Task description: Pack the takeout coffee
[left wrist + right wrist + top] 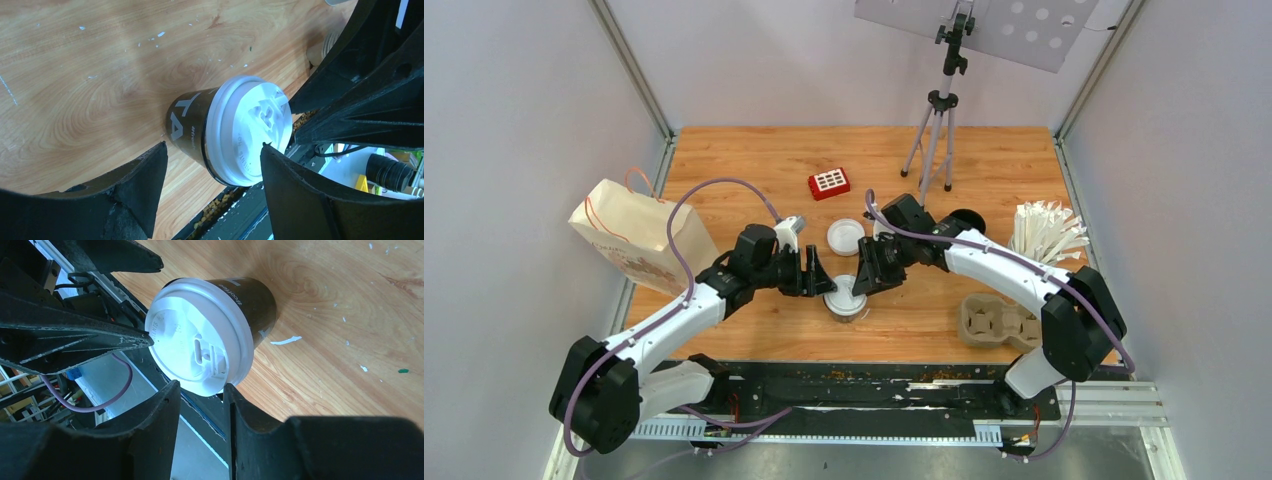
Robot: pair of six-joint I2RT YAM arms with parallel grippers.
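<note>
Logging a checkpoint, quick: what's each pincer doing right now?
Left pincer: open, straddling the coffee cup, not clamped.
Right pincer: slightly open, holding nothing.

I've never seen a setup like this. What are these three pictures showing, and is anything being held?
A left arm and a right arm are bolted at a wooden table's near edge. One picture looks down from above; the other two come from cameras on each wrist, its black fingers in front. On the table are a brown paper bag, a small red box, a grey-brown moulded cardboard cup tray, a white cup of paper-wrapped straws, a tripod, a black paper cup with a white plastic lid, and another round white lid behind it. The left gripper and right gripper are both open at the nearer cup's lid; nothing is held.
</note>
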